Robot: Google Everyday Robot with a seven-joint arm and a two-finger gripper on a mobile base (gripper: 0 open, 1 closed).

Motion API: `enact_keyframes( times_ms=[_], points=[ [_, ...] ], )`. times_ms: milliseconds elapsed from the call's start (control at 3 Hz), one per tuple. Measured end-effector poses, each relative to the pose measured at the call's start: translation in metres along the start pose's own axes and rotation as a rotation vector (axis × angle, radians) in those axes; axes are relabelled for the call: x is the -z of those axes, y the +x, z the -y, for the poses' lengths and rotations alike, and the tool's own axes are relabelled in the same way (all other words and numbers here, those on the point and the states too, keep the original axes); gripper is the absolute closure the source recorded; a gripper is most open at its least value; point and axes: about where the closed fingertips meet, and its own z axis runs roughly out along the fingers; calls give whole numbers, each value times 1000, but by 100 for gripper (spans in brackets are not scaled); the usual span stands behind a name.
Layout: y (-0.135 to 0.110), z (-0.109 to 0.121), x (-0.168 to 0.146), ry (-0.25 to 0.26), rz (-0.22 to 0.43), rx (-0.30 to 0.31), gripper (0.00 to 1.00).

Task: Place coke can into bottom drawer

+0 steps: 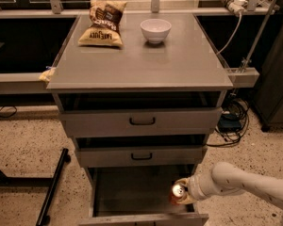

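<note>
Gripper (183, 192) sits low at the right side of the open bottom drawer (132, 194), arm (243, 185) coming in from the right edge of frame

Fingers are clamped on the coke can (177, 193), 1 tan pad visible above it and 1 below

Can is tilted, silver top with pull tab facing toward the camera, red body below it. It is over the drawer's right front corner, near the front panel; can't tell if its base touches the tray floor

Bottom drawer is the only one of the 3 pulled out, grey tray interior bare on the left and middle

Middle drawer (141, 156) and top drawer (140, 121) are each shut, black handles centred on their fronts

On the cabinet top (141, 65): chip bag (103, 23) at back left, white bowl (155, 30) at back centre, the 2 well apart from the can

Cables (231, 124) on the floor right of the cabinet, black stand leg (54, 187) on the floor to the left
</note>
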Motion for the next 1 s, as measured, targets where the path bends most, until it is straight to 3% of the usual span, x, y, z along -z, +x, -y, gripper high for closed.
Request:
enact_keyframes(
  times_ms=[333,667,1000],
  points=[
    [40,5,-56,-34,41,4,100],
    [60,12,-79,-11,50,-30,100],
    [60,12,-79,-11,50,-30,100]
  ],
)
